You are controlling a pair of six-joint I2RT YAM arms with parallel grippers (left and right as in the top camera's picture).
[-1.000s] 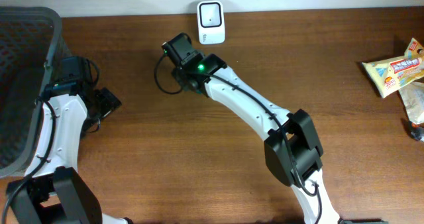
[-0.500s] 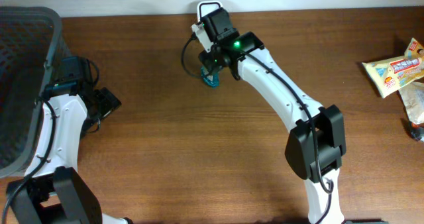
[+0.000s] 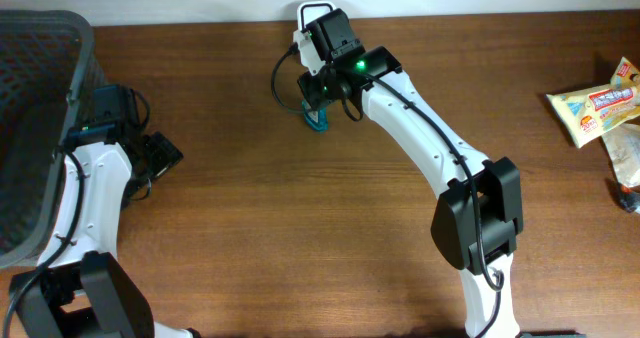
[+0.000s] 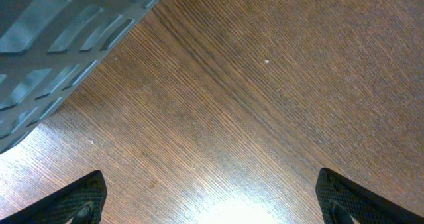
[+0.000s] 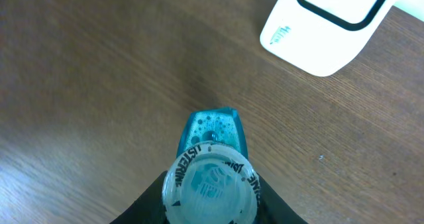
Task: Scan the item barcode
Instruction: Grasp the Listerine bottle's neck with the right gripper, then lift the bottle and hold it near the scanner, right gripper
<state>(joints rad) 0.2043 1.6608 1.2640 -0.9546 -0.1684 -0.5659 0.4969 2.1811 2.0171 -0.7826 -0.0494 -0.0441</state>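
Beside the scanner (image 5: 311, 48), a blue bottle (image 5: 211, 168)

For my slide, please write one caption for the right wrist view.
Right gripper holds a small blue bottle with a clear cap near the white scanner on the brown wooden table.

Even bright light, glare on table (image 4: 232, 214), soft shadows

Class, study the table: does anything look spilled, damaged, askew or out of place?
Nothing stands out. The right hand holds the blue bottle near the white scanner; no spill or damage shows.
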